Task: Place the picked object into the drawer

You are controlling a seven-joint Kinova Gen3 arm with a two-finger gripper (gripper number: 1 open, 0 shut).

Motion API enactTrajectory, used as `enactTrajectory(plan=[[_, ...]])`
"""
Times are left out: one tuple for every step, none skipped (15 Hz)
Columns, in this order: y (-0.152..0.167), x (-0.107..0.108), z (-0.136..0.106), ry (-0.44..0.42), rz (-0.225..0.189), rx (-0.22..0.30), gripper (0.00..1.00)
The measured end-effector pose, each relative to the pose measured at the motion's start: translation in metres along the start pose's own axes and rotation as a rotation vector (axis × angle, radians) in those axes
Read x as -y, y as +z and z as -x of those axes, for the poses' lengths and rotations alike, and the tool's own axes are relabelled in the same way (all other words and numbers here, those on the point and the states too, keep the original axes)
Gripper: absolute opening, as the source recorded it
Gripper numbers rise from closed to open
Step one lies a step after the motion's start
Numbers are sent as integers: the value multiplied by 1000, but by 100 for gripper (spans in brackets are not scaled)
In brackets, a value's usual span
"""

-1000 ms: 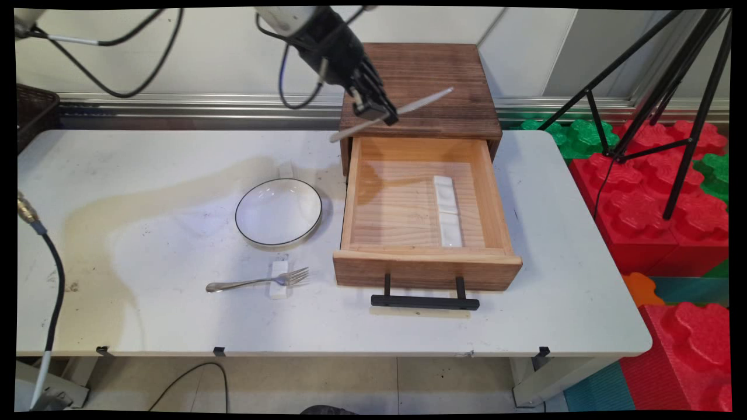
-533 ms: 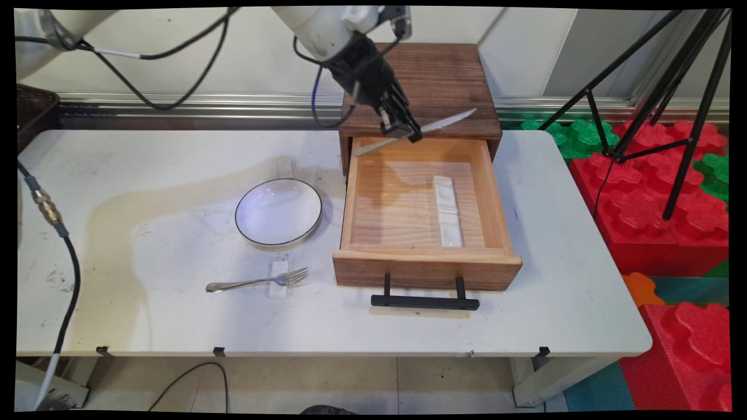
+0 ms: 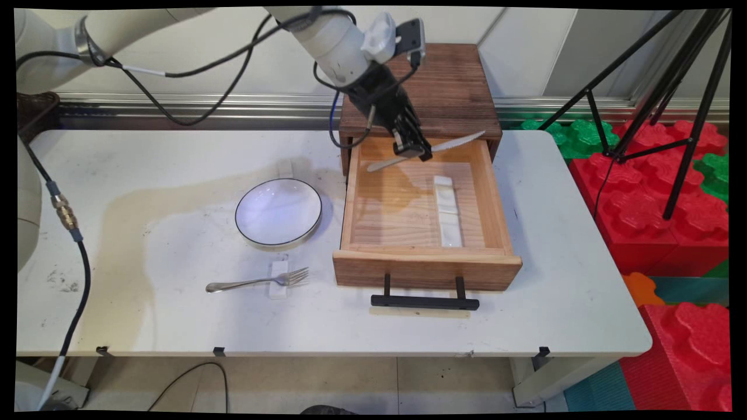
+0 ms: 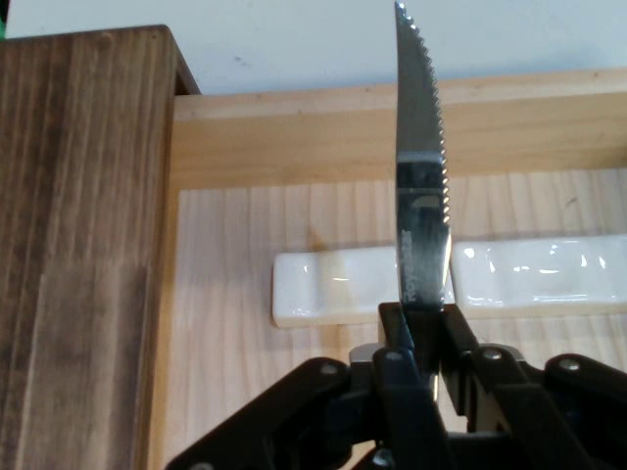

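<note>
Gripper (image 3: 421, 153) clamps your serrated knife (image 3: 452, 143) mid-length over the open drawer's (image 3: 350, 198) rear; its handle end sticks out to the left of the fingers (image 4: 397, 338), above two white rests (image 4: 333, 286).

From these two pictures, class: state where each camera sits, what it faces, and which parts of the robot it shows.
Main view: fixed above the table's near side, facing the wall; shows the white arm and gripper.
Hand view: on the hand, looking along the gripper into the open drawer; shows black linkage and fingers.
Shared: serrated knife, drawer, white rests.
</note>
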Motion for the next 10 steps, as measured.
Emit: enactTrajectory(plan=[[4,0,2,0,2,2,0],[8,0,3,-1,3,3,0],[12,0,5,-2,4,6,0],[16,0,7,-3,4,8,0],[19,0,10,-5,5,12,0],[23,0,12,-6,6,15,0],[28,0,15,-8,8,20,0],[32,0,18,-11,8,25,0],[35,0,20,-13,8,28,0],[39,0,23,-16,8,31,0]])
